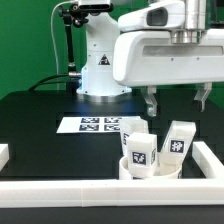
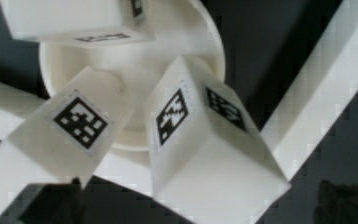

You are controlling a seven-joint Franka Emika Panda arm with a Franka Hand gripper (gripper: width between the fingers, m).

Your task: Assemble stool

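Though jaws gape | seat (image 1: 150, 170) hidden under legs (image 1: 140, 152)

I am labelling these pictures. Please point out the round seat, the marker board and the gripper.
round seat (image 1: 150, 171): exterior view, front of its rim.
marker board (image 1: 100, 125): exterior view, middle of the flat sheet.
gripper (image 1: 177, 102): exterior view, midway between its open fingertips.
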